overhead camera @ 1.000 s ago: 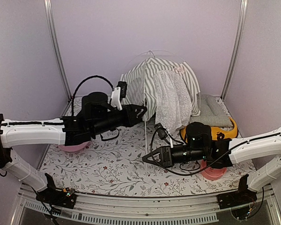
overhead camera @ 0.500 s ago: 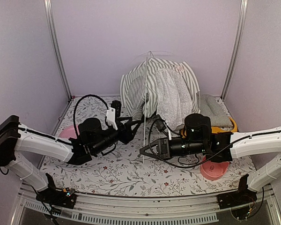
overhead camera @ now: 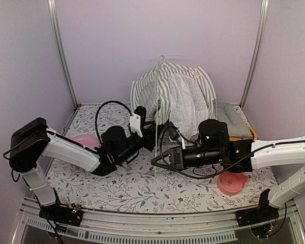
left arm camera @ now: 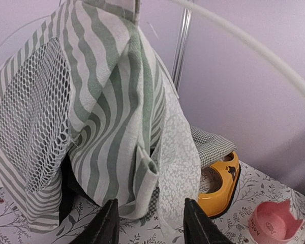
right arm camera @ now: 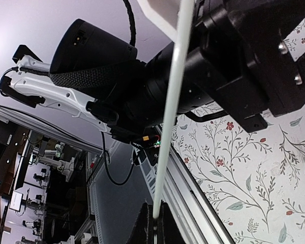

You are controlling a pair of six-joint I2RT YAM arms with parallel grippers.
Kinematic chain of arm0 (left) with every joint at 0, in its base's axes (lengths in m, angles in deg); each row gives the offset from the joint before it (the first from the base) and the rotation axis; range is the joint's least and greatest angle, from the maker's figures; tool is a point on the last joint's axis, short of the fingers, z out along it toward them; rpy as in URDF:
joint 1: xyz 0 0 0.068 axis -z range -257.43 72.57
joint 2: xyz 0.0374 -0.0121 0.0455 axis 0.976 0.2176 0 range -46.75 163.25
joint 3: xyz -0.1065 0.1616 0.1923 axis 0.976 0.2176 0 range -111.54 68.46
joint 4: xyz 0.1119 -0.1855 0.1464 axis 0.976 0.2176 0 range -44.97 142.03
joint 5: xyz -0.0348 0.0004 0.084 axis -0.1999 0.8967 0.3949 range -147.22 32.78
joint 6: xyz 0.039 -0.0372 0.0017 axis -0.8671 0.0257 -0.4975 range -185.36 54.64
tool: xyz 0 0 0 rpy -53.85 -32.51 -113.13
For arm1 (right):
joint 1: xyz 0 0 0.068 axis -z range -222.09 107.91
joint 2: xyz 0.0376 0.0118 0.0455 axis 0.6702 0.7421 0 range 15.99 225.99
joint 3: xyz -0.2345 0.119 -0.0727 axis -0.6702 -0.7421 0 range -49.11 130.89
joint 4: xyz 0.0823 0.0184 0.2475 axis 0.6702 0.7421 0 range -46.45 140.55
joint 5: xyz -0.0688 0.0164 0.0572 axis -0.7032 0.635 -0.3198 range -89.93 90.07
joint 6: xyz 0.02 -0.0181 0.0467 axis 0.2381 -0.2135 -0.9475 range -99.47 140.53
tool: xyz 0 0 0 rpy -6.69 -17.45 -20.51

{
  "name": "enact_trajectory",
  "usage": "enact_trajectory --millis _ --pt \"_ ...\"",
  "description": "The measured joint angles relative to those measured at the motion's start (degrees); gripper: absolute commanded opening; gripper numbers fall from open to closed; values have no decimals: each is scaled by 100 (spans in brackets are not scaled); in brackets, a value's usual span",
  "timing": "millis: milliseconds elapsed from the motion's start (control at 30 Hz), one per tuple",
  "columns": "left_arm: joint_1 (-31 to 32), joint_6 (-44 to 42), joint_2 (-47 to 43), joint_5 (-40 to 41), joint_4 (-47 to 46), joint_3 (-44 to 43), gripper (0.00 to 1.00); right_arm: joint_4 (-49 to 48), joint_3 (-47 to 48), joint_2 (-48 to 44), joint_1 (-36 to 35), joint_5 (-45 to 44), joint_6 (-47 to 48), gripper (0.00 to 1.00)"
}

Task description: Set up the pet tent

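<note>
1. Your pet tent [overhead camera: 168, 94] sags at the back of the table [overhead camera: 117, 188]. It is soft grey-green striped cloth with a honeycomb mesh window [left arm camera: 33, 107] and a lace curtain [overhead camera: 185, 109].
2. Your right gripper [overhead camera: 154, 161] is clamped on a thin, stiff white pole [right arm camera: 174, 107] that stands upright before the tent.
3. Your left gripper [left arm camera: 151, 227] has its jaws apart with nothing between them, just short of the tent's hem.
4. The right side is crowded, with a gingham cushion [overhead camera: 229, 119] and a yellow bowl [left arm camera: 221, 183] just beside the tent. The wall is close behind.

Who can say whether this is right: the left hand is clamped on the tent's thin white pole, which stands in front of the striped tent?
Wrong hand. The right hand is clamped on the thin white pole, as the right wrist view shows; the pole does stand in front of the striped tent.
</note>
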State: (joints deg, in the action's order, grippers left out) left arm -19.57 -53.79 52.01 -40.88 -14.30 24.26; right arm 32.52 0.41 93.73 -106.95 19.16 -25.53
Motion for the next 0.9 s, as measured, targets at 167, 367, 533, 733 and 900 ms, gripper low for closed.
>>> enact_trajectory --millis 167,367,533,733,900 --pt "-28 -52 278 83 33 -317 40 92 57 0 0 -17 26 0" --pt "-74 -87 446 221 107 -555 32 138 79 0 0 -33 44 0" --pt "-111 -107 560 280 162 -671 31 177 79 0 0 -42 46 0" --pt "-116 -146 664 299 184 -741 19 208 79 -2 0 -55 46 0" --pt "-118 -249 667 367 175 -739 0 219 81 -4 0 -59 48 0"
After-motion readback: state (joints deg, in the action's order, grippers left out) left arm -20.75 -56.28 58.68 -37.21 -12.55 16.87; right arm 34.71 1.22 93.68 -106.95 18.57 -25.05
